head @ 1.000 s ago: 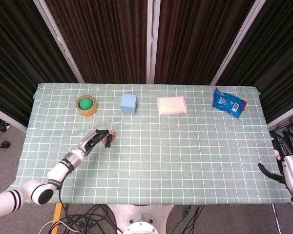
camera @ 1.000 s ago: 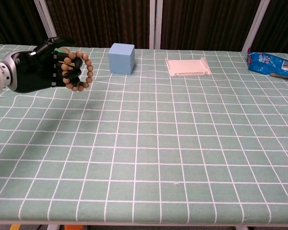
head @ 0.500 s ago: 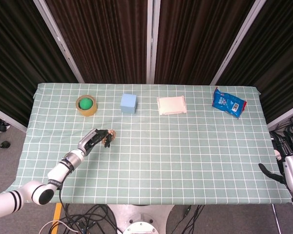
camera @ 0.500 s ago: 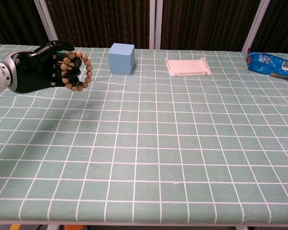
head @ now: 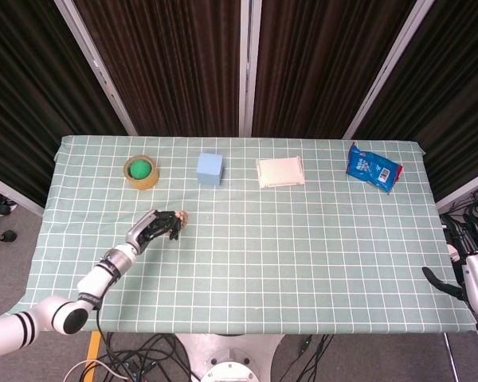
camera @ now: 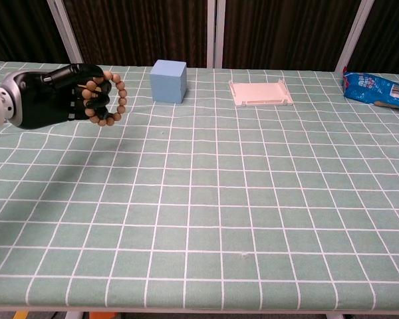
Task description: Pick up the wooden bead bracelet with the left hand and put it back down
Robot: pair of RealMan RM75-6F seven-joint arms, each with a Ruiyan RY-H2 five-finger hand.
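The wooden bead bracelet (camera: 113,100) is a loop of brown beads, and my black left hand (camera: 56,96) grips it above the checked green tablecloth (camera: 219,199) on the left side. In the head view the left hand (head: 155,227) shows with the bracelet (head: 181,219) sticking out at its fingertips. Part of the loop is hidden behind the curled fingers (camera: 93,100). My right hand (head: 472,278) hangs off the table's right edge, fingers apart, holding nothing.
A tape roll with a green centre (head: 141,171) lies at the back left. A light blue cube (camera: 169,80) stands behind the left hand. A white flat tray (camera: 261,92) and a blue snack bag (camera: 376,88) lie further right along the back.
The left hand has stayed at the same height with the bracelet and its fingers have curled closer around the beads. The right hand has not moved.
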